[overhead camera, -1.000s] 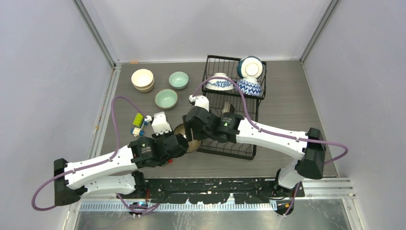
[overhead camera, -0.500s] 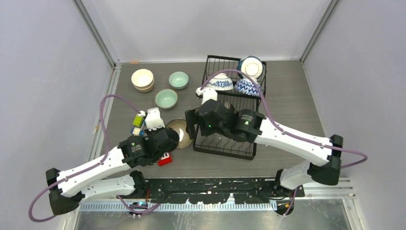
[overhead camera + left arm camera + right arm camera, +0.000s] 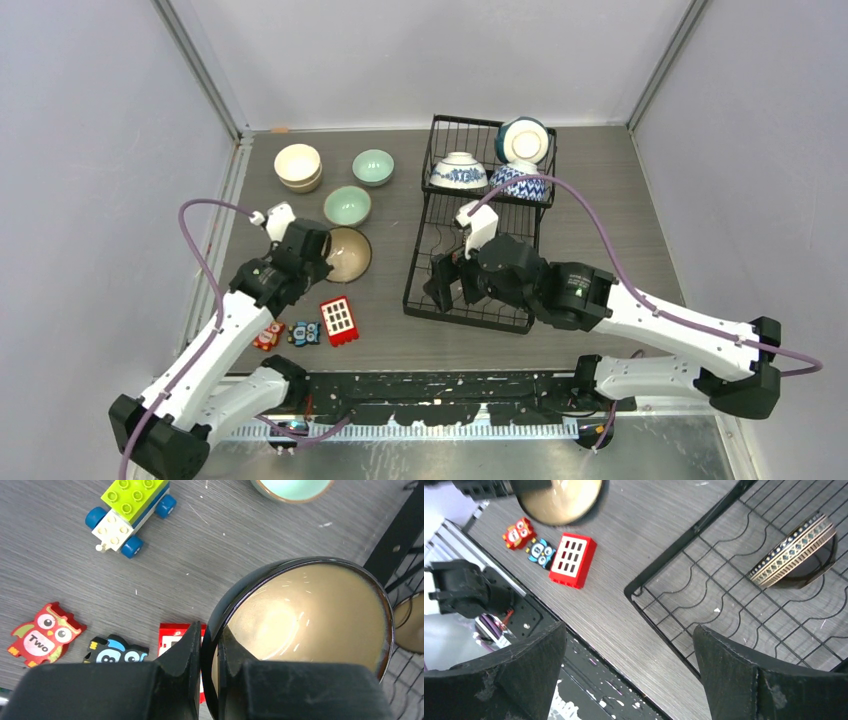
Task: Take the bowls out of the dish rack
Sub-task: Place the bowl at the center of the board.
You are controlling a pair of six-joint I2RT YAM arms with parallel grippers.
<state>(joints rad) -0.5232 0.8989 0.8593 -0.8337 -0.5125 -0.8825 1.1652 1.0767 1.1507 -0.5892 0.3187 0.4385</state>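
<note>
While my left gripper [image 3: 209, 640] was clamped on the rim of the brown bowl [image 3: 300, 620], one finger inside and one outside, that bowl hung tilted over the table [image 3: 600, 200]. It was just left of the dish rack [image 3: 413, 262] and on the near side of a pale green bowl [image 3: 347, 206]. I could not tell whether its foot had touched the wood. My right gripper [image 3: 629, 630] had its jaws spread wide with nothing between them, hovering over the near left corner of the rack's lower tier.

What the next reach turned on, as I judged it, was the banded bowl [image 3: 794, 550] in that lower tier. In the right wrist view it lay up and to the right of the open fingers, well apart from them and deeper into the rack. It stood on edge in the curved slots, its rim line running diagonally from lower left to upper right.

The right arm was plainly the nearer one, the left being occupied and outside the rack. I reckoned the wrist would need to turn so the jaws crossed that rim rather than ran along it. A blue-and-white bowl [image 3: 458, 170] and two others waited in the upper basket [image 3: 437, 135].
</note>
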